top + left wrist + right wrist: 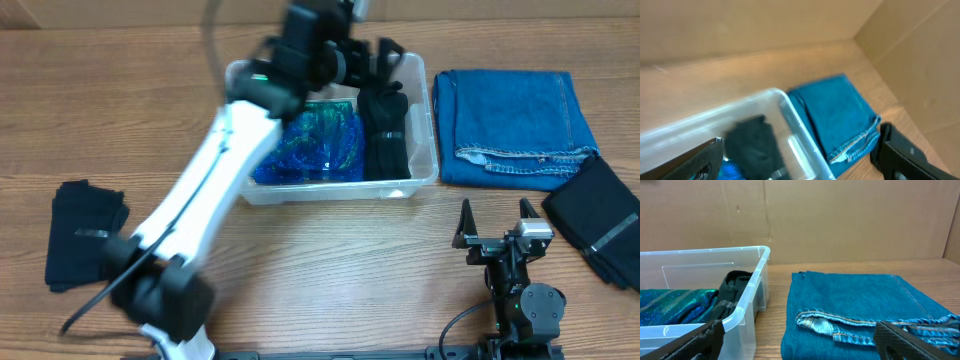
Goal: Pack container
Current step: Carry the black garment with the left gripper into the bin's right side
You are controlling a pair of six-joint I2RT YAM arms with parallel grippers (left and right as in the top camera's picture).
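Container (330,193) holds blue-green cloth (320,145) and black garment (385,135); left pincer (370,60) open above its far right; right pincer (496,215) open, near right.

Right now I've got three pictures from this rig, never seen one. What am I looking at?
Two robot arms at a wooden table. One picture looks down from above; the other two come from a camera on each wrist, with that arm's own fingers in the bottom corners. The white left arm reaches over a clear plastic container holding shiny blue-green fabric and a folded black garment; the left end effector hangs open above them, holding nothing. The right end effector sits near the front edge, open and empty. Right of the container lie folded jeans and a black cloth; another black cloth lies far left.
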